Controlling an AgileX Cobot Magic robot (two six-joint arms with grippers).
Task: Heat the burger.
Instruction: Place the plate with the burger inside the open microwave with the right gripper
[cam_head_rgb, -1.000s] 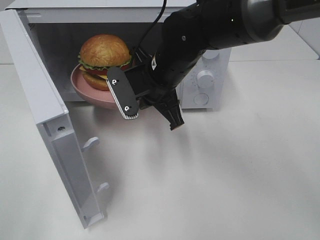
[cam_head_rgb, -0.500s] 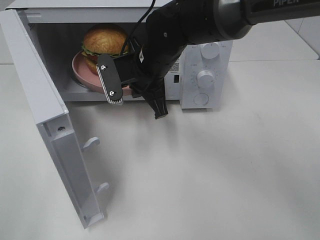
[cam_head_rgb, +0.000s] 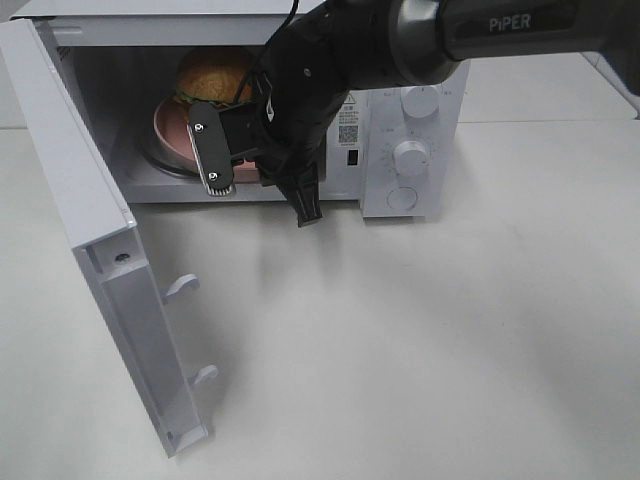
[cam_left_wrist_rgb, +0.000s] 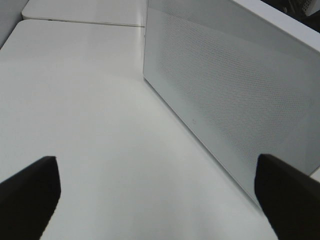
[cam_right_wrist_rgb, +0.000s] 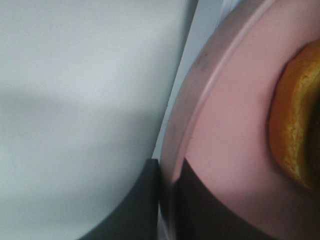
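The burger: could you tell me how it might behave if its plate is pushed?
Stacked in layers, the burger could topple or shift if jolted. The smooth plate probably lets it slide; the right gripper pinches only its rim.

We count one burger (cam_head_rgb: 213, 72) and one pink plate (cam_head_rgb: 168, 132). There is one microwave (cam_head_rgb: 440, 130), and it has one door (cam_head_rgb: 70, 190). On that door we count two latch hooks (cam_head_rgb: 182, 286), and on the control panel three round controls (cam_head_rgb: 412, 157), stacked one above another. One table (cam_head_rgb: 470, 350) carries it all. We count two claws, the right claw (cam_right_wrist_rgb: 169, 167) in its own wrist view and the left claw (cam_left_wrist_rgb: 155, 172) in its own, each showing two dark fingers. In the high view we count one arm (cam_head_rgb: 400, 40).
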